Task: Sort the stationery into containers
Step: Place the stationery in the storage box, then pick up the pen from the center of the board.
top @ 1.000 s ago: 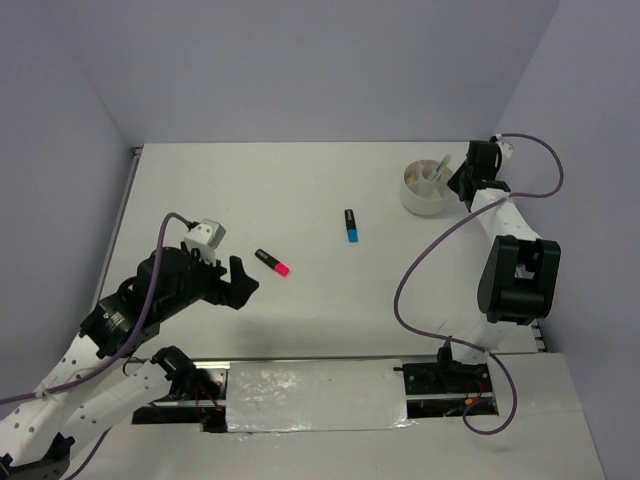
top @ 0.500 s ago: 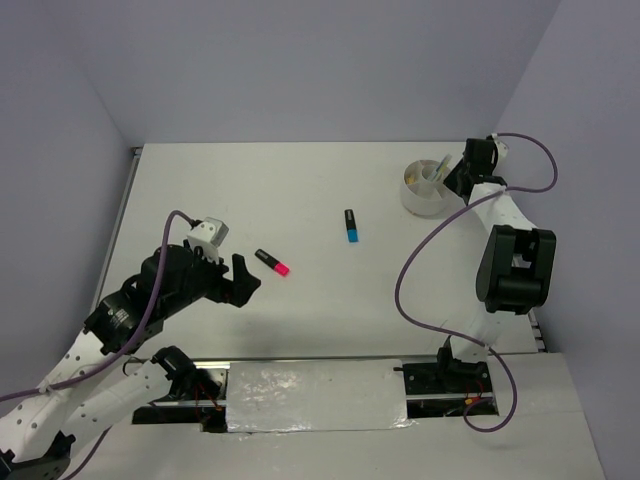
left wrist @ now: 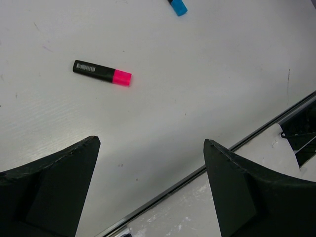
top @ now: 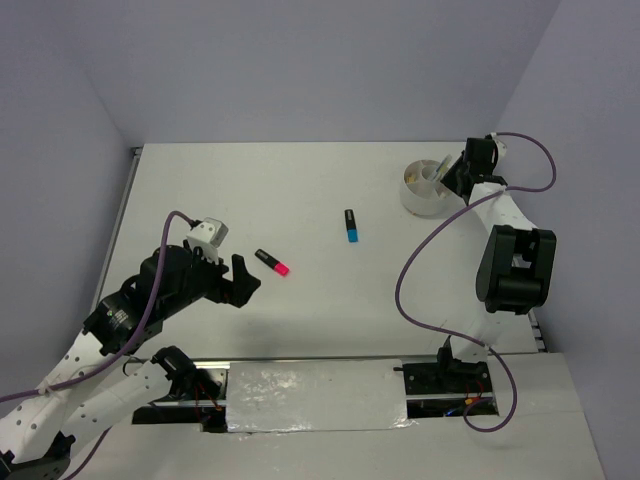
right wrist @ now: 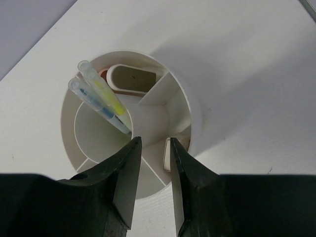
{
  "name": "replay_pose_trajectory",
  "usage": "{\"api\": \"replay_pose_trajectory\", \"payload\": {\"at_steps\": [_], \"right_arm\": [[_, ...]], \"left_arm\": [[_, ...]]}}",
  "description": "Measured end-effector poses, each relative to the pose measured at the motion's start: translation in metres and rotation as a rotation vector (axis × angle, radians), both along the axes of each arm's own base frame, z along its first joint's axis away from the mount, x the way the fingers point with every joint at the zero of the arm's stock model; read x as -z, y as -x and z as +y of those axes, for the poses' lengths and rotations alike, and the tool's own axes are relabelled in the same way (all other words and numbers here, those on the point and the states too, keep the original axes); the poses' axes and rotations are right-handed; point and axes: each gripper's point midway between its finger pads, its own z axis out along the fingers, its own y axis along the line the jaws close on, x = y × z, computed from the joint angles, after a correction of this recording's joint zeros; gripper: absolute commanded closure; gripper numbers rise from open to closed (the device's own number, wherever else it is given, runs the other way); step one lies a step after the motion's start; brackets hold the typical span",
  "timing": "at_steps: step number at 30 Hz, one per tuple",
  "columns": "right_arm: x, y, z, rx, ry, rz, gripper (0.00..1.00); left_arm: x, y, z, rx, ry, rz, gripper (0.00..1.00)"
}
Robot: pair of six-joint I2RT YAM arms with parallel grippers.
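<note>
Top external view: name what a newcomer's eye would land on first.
Two highlighters lie loose on the white table: the pink-and-black highlighter just ahead of the wide-open left gripper, the blue-and-black highlighter farther right. At the far right corner, the right gripper hangs over the divided white bowl, where two thin pens lean.

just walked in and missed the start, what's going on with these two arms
Two arms are sorting stationery into a round white divided bowl at the far right of the table. The right tool hovers just over the bowl, its jaws a little apart with nothing between them. Two thin pens lean in the bowl's middle compartment. The left tool is wide open above the table near the pink-and-black highlighter. That one and the blue-and-black highlighter lie on the table, not yet sorted.
</note>
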Motion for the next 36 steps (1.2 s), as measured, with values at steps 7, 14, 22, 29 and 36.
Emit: {"api": "replay_pose_trajectory", "payload": {"at_steps": [7,14,22,29,36], "right_arm": [[-0.009,0.010,0.007,-0.021,-0.012,-0.014,0.57],[-0.100,0.044,0.063,-0.145,0.048,-0.199,0.43],[-0.088,0.115,0.209,-0.584,0.017,-0.233,0.43],[0.006,0.186,0.234,-0.714,0.017,0.009,0.43],[-0.043,0.226,0.215,-0.696,-0.030,-0.183,0.43]], "left_arm": [[0.001,-0.001,0.000,-0.003,-0.003,0.003,0.01],[0.021,-0.018,0.008,-0.111,-0.074,0.063,0.01],[0.066,-0.045,0.016,-0.400,-0.140,0.273,0.01],[0.087,-0.076,0.009,-0.741,-0.035,0.409,0.01],[0.114,-0.145,-0.017,-0.964,-0.016,0.509,0.03]]}}
